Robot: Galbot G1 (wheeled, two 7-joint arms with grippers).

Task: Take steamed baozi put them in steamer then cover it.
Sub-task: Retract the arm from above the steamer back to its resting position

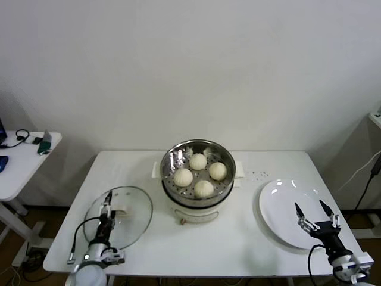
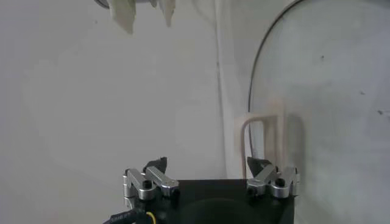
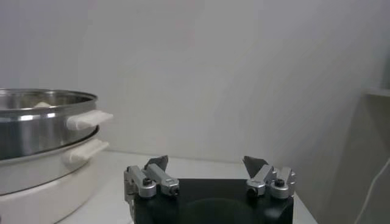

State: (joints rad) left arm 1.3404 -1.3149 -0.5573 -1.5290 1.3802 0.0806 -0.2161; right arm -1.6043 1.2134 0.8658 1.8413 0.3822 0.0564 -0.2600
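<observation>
Four cream-white baozi [image 1: 204, 188] lie in the shiny steamer [image 1: 172, 152], which sits on its white pot base [image 1: 196, 213] at the table's middle. The steamer is uncovered. The glass cover [image 1: 136, 210] lies flat on the table at the front left. Its cream handle [image 1: 122, 213] also shows in the left wrist view [image 2: 262, 131]. My left gripper [image 1: 108, 199] [image 2: 207, 163] is open, just above the cover near the handle and holding nothing. My right gripper [image 1: 310, 206] [image 3: 206, 161] is open and empty over the white plate [image 1: 280, 208]. The steamer [image 3: 36, 122] shows beyond it.
The empty white plate lies at the front right of the white table [image 1: 250, 244]. A small side table [image 1: 24, 155] with cables and gadgets stands to the far left. A white wall stands behind.
</observation>
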